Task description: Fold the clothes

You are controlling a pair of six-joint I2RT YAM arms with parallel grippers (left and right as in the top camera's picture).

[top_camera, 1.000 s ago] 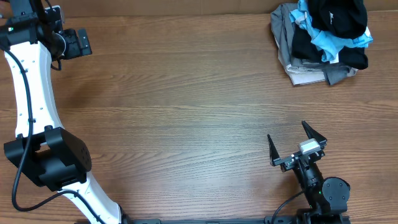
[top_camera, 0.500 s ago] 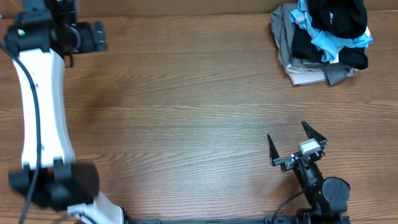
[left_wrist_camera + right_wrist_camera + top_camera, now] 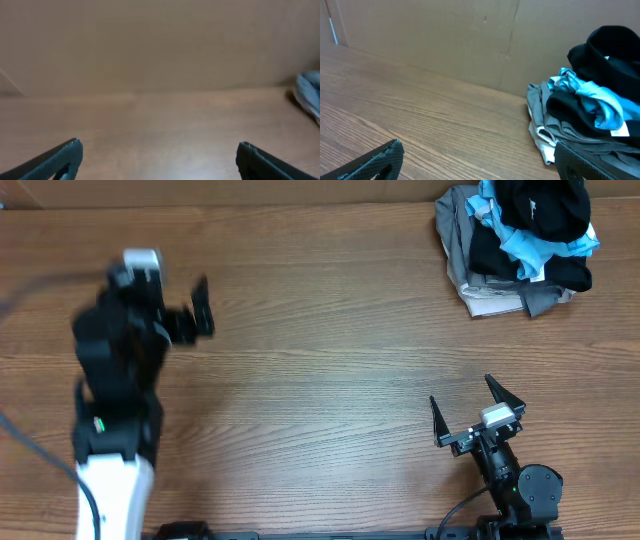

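The black T-shirt lies crumpled on top of a heap of clothes at the table's far right corner, with a small white mark showing on it. In the right wrist view it is the dark bulge at the top right. My left gripper is open and empty above the left side of the table, far from the heap; its view shows both fingers wide apart. My right gripper is open and empty near the front edge, well short of the heap, with its fingers spread.
A light blue garment and grey garments lie in the same heap under the black shirt. A brown cardboard wall stands along the table's far edge. The heap's edge shows blurred in the left wrist view.
My left arm has swung from the far left corner towards the front and right, its gripper now over the table's left side. The right arm and the heap have not moved.
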